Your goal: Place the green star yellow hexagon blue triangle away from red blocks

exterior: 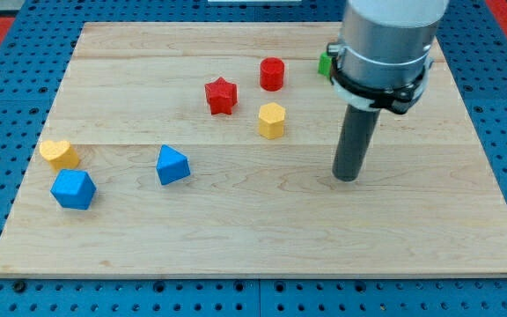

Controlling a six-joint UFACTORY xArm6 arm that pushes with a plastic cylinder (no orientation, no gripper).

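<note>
My tip (348, 178) rests on the board right of centre, well to the right of and below the yellow hexagon (271, 121). The red star (221, 95) lies up and left of the hexagon. The red cylinder (272, 73) stands just above the hexagon. A green block (325, 63), mostly hidden behind the arm, shows at the view's top right; its shape cannot be made out. The blue triangle (172, 165) lies left of centre, far left of my tip.
A yellow heart (58, 153) and a blue block (73, 189) lie at the view's left. The wooden board (253, 255) sits on a blue pegboard. The arm's grey body (385, 40) covers the top right.
</note>
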